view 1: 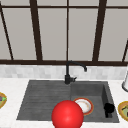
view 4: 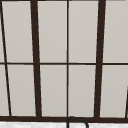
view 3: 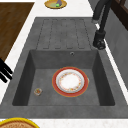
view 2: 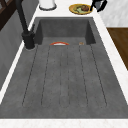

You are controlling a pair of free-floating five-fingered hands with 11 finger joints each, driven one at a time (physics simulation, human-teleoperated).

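Robot hand: one black robot hand hangs at the right edge of the sink basin in the front view, above the near right rim. The left side view shows it at the far end over the tabletop, and the right side view shows dark fingers at the left picture edge. By its place at the picture's right it is the right hand. Whether its fingers are spread or curled, I cannot tell; it holds nothing that can be seen.

Plate: a round plate with a white centre and an orange-red rim lies flat on the basin floor, left of the robot hand and well apart from it. Front view; left side view, only its far edge.

Red ball: a large red sphere sits at the near edge of the front view, overlapping the plate's left side.

Sink: a dark grey sink with a ribbed drainer on the left and a deep basin on the right.

Small object: a small round piece lies on the basin floor, near the corner.

Faucet: a black faucet stands at the far rim.

Food dishes: a yellow-rimmed dish sits on the white tabletop just right of the robot hand; another lies far left.

Window: dark-framed panes rise behind the sink.
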